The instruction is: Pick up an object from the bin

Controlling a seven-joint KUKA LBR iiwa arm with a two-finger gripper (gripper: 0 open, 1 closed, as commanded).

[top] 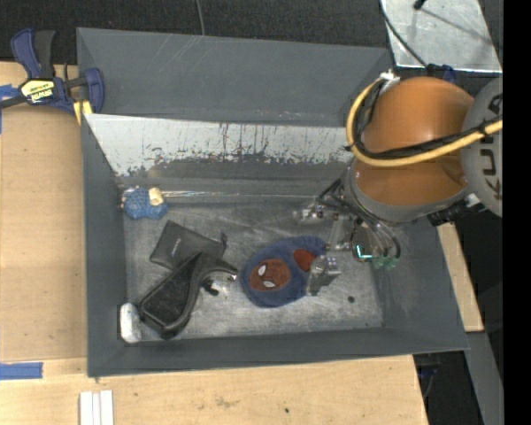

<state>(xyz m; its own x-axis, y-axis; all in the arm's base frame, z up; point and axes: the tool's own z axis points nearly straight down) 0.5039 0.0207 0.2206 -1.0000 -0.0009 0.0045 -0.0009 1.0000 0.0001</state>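
Note:
My gripper (pixel 326 268) hangs low over the right half of the bin floor, its metal fingers at the right edge of a round blue cloth piece (pixel 274 277) with a red face on it. A small red bit shows at the cloth's upper right, next to the fingers. Whether anything sits between the fingers cannot be seen. To the left lies a black tool-like thing (pixel 181 282) with an angled handle.
A small blue and yellow crumpled thing (pixel 142 202) rests near the back left corner. A white piece (pixel 128 322) sits at the front left corner beside the black thing. The orange cover on the wrist hides the right back part of the bin.

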